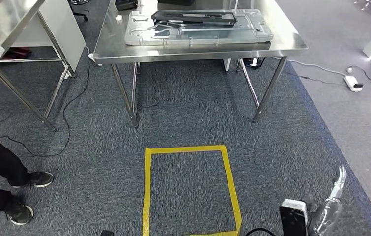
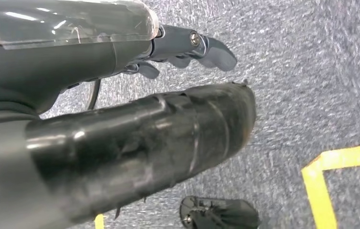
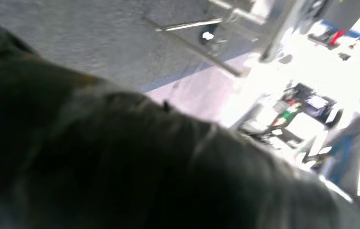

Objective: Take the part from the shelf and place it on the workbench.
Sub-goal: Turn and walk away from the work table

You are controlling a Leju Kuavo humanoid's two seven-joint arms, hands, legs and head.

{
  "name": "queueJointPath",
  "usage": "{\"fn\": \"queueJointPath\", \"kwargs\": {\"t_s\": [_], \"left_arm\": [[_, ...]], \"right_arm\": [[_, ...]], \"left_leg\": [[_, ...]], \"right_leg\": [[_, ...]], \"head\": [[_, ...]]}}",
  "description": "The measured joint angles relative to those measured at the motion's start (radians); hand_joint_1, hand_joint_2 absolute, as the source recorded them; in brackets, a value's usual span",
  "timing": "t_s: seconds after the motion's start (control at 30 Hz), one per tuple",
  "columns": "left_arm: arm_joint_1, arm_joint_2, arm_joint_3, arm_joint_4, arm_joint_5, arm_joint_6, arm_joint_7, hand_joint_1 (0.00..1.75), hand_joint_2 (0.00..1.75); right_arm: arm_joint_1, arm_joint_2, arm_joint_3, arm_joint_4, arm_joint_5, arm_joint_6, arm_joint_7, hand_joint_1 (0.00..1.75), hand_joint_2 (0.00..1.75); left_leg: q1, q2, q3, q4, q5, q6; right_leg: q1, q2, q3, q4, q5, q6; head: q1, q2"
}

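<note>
1. Head view: your workbench (image 1: 124, 49) stands ahead, past the yellow tape square (image 1: 191, 189) on the carpet.
2. The part (image 1: 200, 33), a flat grey metal panel, lies flat on the workbench top, with a long black piece (image 1: 193, 18) resting on it.
3. Your left hand (image 2: 187, 47) shows in the left wrist view, hanging over the carpet. Its fingers are loosely apart and it holds nothing.
4. Your right arm (image 1: 327, 209) comes in low at the right edge of the head view. The right wrist view is dark and blurred, so you can't tell how that hand's fingers lie or whether it holds anything.
5. The part is well apart from the left hand and the right arm, with nothing touching it but the black piece.
6. A person's legs and shoes (image 1: 23, 196) stand at the left, near a second steel table (image 1: 6, 29).
</note>
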Motion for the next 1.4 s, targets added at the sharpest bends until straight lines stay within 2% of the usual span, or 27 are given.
{"fn": "queueJointPath", "kwargs": {"t_s": [0.07,0.1,0.17,0.23,0.27,0.33,0.4,0.43,0.5,0.53,0.57,0.6,0.67,0.7,0.73,0.8,0.87,0.93,1.0,1.03,1.07,1.1,1.17,1.23,1.27,1.37,1.4], "left_arm": [[0.002,-0.001,0.001,0.0,0.0,0.0,0.001,0.0,0.0],[0.003,-0.001,0.001,0.0,0.0,0.0,0.001,0.0,0.0],[0.003,-0.002,0.002,0.0,-0.001,0.0,0.001,0.0,0.0],[0.002,-0.003,0.002,0.0,-0.002,0.0,0.001,0.0,0.0],[0.002,-0.003,0.003,0.0,-0.002,0.0,0.001,0.0,0.0],[0.0,-0.003,0.004,0.0,-0.004,0.0,0.001,0.0,0.0],[-0.002,-0.003,0.005,0.0,-0.005,0.0,0.001,0.0,0.0],[-0.002,-0.003,0.006,0.0,-0.007,0.0,0.001,0.0,0.0],[0.0,-0.003,0.008,0.0,-0.009,0.0,0.002,0.0,0.0],[0.002,-0.003,0.009,0.0,-0.01,0.0,0.003,0.0,0.0],[0.003,-0.003,0.011,0.0,-0.011,0.0,0.004,0.0,0.0],[0.004,-0.004,0.013,0.0,-0.011,0.0,0.006,0.0,0.0],[0.005,-0.004,0.018,0.0,-0.011,0.0,0.008,0.0,0.0],[0.005,-0.004,0.022,0.0,-0.011,0.001,0.008,0.0,0.0],[0.006,-0.004,0.025,0.0,-0.011,0.002,0.008,0.0,0.0],[0.005,-0.004,0.03,0.0,-0.011,0.004,0.009,0.0,0.0],[0.004,-0.006,0.033,0.0,-0.011,0.008,0.014,0.0,0.0],[0.004,-0.01,0.036,0.0,-0.012,0.012,0.018,0.0,0.0],[0.007,-0.013,0.042,0.0,-0.012,0.014,0.021,0.0,0.0],[0.009,-0.014,0.046,0.0,-0.011,0.016,0.024,0.0,0.0],[0.011,-0.015,0.049,0.0,-0.011,0.017,0.027,0.0,0.0],[0.012,-0.015,0.051,0.0,-0.011,0.019,0.03,0.0,0.0],[0.011,-0.017,0.054,0.0,-0.011,0.021,0.034,0.0,0.0],[0.01,-0.019,0.056,0.0,-0.011,0.021,0.034,0.0,0.0],[0.01,-0.019,0.057,0.0,-0.012,0.021,0.034,0.0,0.0],[0.005,-0.021,0.06,0.0,-0.012,0.023,0.034,0.0,0.0],[0.003,-0.021,0.062,0.0,-0.012,0.023,0.034,0.0,0.0]], "right_arm": [[0.005,0.003,-0.03,0.012,-0.022,0.013,-0.006,0.0,0.0],[0.007,0.005,-0.046,0.019,-0.032,0.019,-0.01,0.0,0.0],[0.008,0.012,-0.079,0.032,-0.052,0.036,-0.02,0.0,0.0],[0.005,0.023,-0.116,0.049,-0.074,0.061,-0.034,0.0,0.0],[0.004,0.031,-0.138,0.059,-0.083,0.072,-0.041,0.0,0.0],[0.002,0.044,-0.186,0.081,-0.093,0.092,-0.049,0.0,0.0],[-0.002,0.057,-0.242,0.106,-0.098,0.113,-0.054,0.0,0.0],[-0.008,0.063,-0.268,0.12,-0.098,0.124,-0.056,0.0,0.0],[-0.024,0.075,-0.322,0.158,-0.098,0.152,-0.062,0.0,0.0],[-0.034,0.083,-0.355,0.186,-0.1,0.169,-0.064,0.0,0.0],[-0.043,0.089,-0.39,0.218,-0.102,0.186,-0.066,0.0,0.0],[-0.054,0.095,-0.432,0.257,-0.105,0.204,-0.071,0.0,0.0],[-0.08,0.106,-0.524,0.343,-0.107,0.234,-0.092,0.0,0.0],[-0.094,0.11,-0.572,0.389,-0.106,0.248,-0.105,0.0,0.0],[-0.111,0.113,-0.617,0.435,-0.106,0.261,-0.117,0.0,0.0],[-0.143,0.116,-0.711,0.541,-0.11,0.29,-0.133,0.0,0.0],[-0.168,0.112,-0.812,0.667,-0.112,0.303,-0.145,0.0,0.0],[-0.191,0.103,-0.912,0.809,-0.11,0.302,-0.152,0.0,0.0],[-0.213,0.095,-0.993,0.943,-0.104,0.289,-0.139,0.0,0.0],[-0.223,0.091,-1.025,1.003,-0.098,0.275,-0.124,0.0,0.0],[-0.231,0.089,-1.053,1.06,-0.091,0.256,-0.102,0.0,0.0],[-0.237,0.088,-1.078,1.11,-0.084,0.236,-0.078,0.0,0.0],[-0.244,0.086,-1.121,1.198,-0.075,0.201,-0.026,0.0,0.0],[-0.254,0.085,-1.148,1.266,-0.063,0.177,0.028,0.0,0.0],[-0.26,0.085,-1.157,1.294,-0.054,0.169,0.058,0.0,0.0],[-0.269,0.087,-1.175,1.369,-0.01,0.166,0.143,0.0,0.0],[-0.269,0.09,-1.178,1.389,0.013,0.173,0.164,0.0,0.0]], "left_leg": [[-0.001,0.015,-0.015,0.01,0.004,-0.001],[0.0,0.022,-0.022,0.016,0.004,-0.002],[0.002,0.036,-0.031,0.034,-0.001,-0.01],[-0.001,0.049,-0.038,0.052,-0.009,-0.023],[-0.003,0.054,-0.04,0.058,-0.012,-0.029],[-0.003,0.064,-0.04,0.061,-0.013,-0.038],[0.001,0.047,-0.046,0.077,-0.029,-0.05],[0.003,0.027,-0.06,0.109,-0.053,-0.056],[0.006,-0.009,-0.114,0.228,-0.121,-0.061],[0.007,-0.014,-0.145,0.294,-0.148,-0.062],[0.007,-0.016,-0.165,0.338,-0.157,-0.061],[0.007,-0.017,-0.169,0.346,-0.147,-0.059],[0.007,-0.029,-0.123,0.246,-0.077,-0.05],[0.007,-0.051,-0.09,0.175,-0.045,-0.043],[0.006,-0.07,-0.065,0.116,-0.024,-0.038],[0.004,-0.092,-0.047,0.067,-0.017,-0.032],[0.005,-0.074,-0.043,0.056,-0.009,-0.026],[0.009,-0.053,-0.037,0.039,0.005,-0.013],[0.008,-0.028,-0.038,0.031,0.012,-0.005],[0.006,-0.013,-0.04,0.032,0.012,-0.004],[0.004,0.002,-0.042,0.033,0.011,-0.004],[0.004,0.016,-0.044,0.035,0.01,-0.005],[0.004,0.04,-0.044,0.04,0.005,-0.009],[0.002,0.06,-0.044,0.051,-0.006,-0.02],[0.0,0.069,-0.044,0.056,-0.011,-0.026],[-0.001,0.087,-0.037,0.06,-0.019,-0.042],[0.001,0.075,-0.036,0.066,-0.027,-0.049]], "right_leg": [[-0.008,-0.001,-0.03,0.097,-0.04,0.01],[-0.012,-0.003,-0.019,0.093,-0.033,0.014],[-0.019,-0.02,0.057,-0.021,0.015,0.02],[-0.015,-0.044,0.12,-0.132,0.042,0.012],[-0.012,-0.05,0.13,-0.155,0.044,0.005],[-0.009,-0.038,0.125,-0.157,0.045,-0.011],[-0.011,-0.025,0.122,-0.162,0.051,-0.024],[-0.013,-0.018,0.12,-0.165,0.055,-0.031],[-0.014,-0.001,0.113,-0.166,0.061,-0.04],[-0.013,0.008,0.109,-0.165,0.063,-0.041],[-0.012,0.019,0.106,-0.165,0.065,-0.042],[-0.011,0.029,0.105,-0.164,0.066,-0.041],[-0.01,0.052,0.105,-0.162,0.068,-0.037],[-0.01,0.063,0.105,-0.162,0.07,-0.035],[-0.009,0.073,0.103,-0.161,0.073,-0.031],[-0.011,0.092,0.096,-0.162,0.08,-0.018],[-0.013,0.107,0.093,-0.167,0.087,-0.005],[-0.01,0.079,0.079,-0.139,0.065,0.003],[-0.009,0.029,0.029,-0.033,0.0,0.007],[-0.01,0.016,-0.002,0.033,-0.033,0.01],[-0.011,0.01,-0.023,0.082,-0.05,0.013],[-0.012,0.006,-0.028,0.098,-0.049,0.015],[-0.016,-0.011,0.027,0.013,0.0,0.017],[-0.015,-0.046,0.101,-0.117,0.042,0.011],[-0.012,-0.057,0.121,-0.152,0.05,0.005],[-0.007,-0.041,0.124,-0.162,0.051,-0.013],[-0.009,-0.033,0.123,-0.165,0.053,-0.019]], "head": [[0.0,0.0],[0.0,0.0],[0.0,0.0],[0.0,0.0],[-0.001,0.0],[-0.002,0.0],[-0.002,0.0],[-0.002,0.0],[-0.002,0.0],[-0.002,0.0],[-0.002,0.0],[-0.002,0.0],[-0.002,0.0],[-0.002,0.0],[-0.002,0.0],[-0.002,0.0],[-0.002,0.0],[0.001,0.0],[0.005,0.0],[0.006,0.0],[0.006,0.0],[0.006,0.0],[0.006,0.0],[0.005,0.0],[0.005,0.0],[0.004,0.0],[0.004,0.0]]}}
